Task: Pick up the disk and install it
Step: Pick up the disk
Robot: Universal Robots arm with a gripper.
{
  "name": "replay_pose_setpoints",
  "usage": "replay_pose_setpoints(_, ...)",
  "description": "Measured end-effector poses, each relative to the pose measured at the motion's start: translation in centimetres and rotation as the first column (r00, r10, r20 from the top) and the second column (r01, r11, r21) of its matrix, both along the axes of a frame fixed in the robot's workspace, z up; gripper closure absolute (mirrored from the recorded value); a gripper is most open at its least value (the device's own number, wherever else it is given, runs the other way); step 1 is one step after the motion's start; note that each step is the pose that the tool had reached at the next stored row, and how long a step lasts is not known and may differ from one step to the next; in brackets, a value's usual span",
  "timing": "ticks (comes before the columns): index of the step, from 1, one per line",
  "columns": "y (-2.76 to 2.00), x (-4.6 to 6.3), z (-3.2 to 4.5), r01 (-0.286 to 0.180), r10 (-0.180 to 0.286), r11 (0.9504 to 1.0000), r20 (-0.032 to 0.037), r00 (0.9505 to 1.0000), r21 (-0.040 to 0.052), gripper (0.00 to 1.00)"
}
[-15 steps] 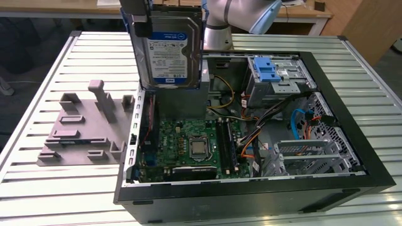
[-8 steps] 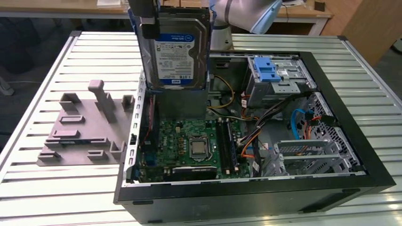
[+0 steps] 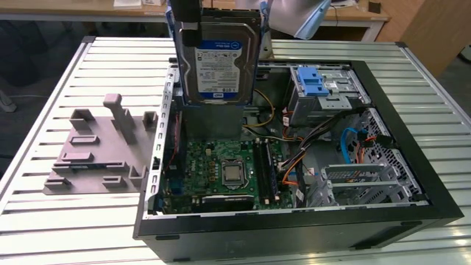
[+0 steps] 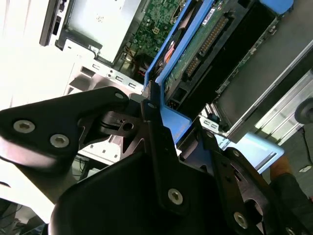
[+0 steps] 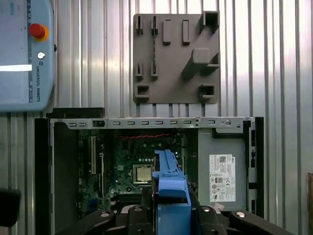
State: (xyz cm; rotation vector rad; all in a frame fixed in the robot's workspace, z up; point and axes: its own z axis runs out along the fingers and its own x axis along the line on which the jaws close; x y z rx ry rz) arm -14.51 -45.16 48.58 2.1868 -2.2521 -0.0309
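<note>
Disk (image 3: 218,66) hangs upright in the air. Under it the slatted metal table (image 3: 44,221) bears the open computer case (image 3: 294,221), a grey fixture plate (image 3: 96,160) just beside that. The gripper (image 5: 170,196) has its jaws clenched on the disk's blue carrier.

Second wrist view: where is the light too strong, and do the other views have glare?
In the second wrist view the table burns out to white, and the pincer holding the disk is dark; in the first wrist view bright streaks lie on the table ribs; the exterior view is evenly lit.
</note>
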Motion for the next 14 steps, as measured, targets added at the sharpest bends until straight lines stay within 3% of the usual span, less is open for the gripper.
replay_pose_setpoints(14,-0.52,3.4,-0.08,0.0,0.0,1.0,-0.0001,1.0,-0.0001,0.64)
